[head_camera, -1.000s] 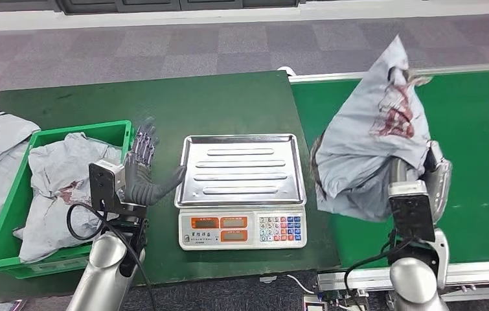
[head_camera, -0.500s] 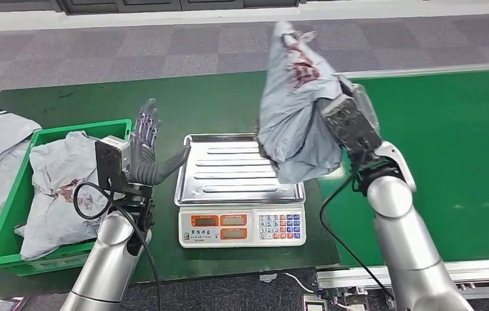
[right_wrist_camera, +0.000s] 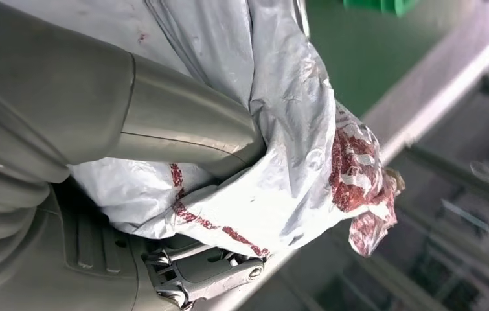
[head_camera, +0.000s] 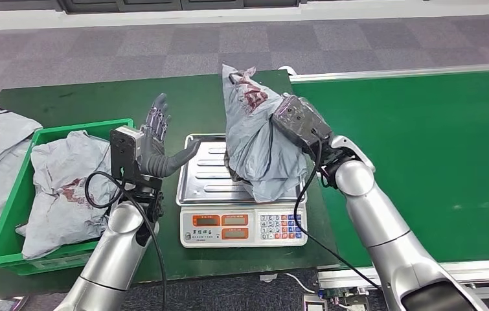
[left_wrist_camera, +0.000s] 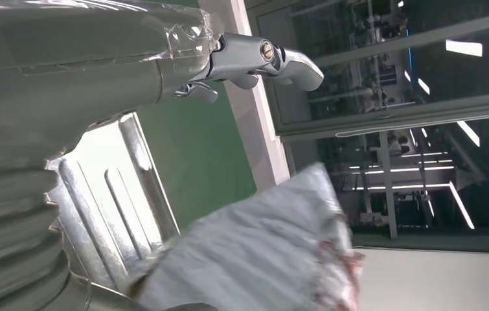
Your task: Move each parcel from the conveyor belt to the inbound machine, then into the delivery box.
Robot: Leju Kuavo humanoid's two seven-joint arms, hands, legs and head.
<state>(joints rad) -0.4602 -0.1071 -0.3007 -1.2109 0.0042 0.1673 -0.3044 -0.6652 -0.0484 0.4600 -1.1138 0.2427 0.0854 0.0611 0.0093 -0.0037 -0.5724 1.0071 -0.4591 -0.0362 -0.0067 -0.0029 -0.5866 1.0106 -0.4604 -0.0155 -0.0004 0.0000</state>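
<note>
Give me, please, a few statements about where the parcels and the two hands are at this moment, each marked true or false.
1. The right hand grips a grey parcel over the scale tray. True.
2. The left hand holds a parcel. False: it is open, fingers apart, beside the scale.
3. The green crate has a parcel in it. True.
4. A parcel lies on the conveyor belt. False: the visible belt is bare.
</note>
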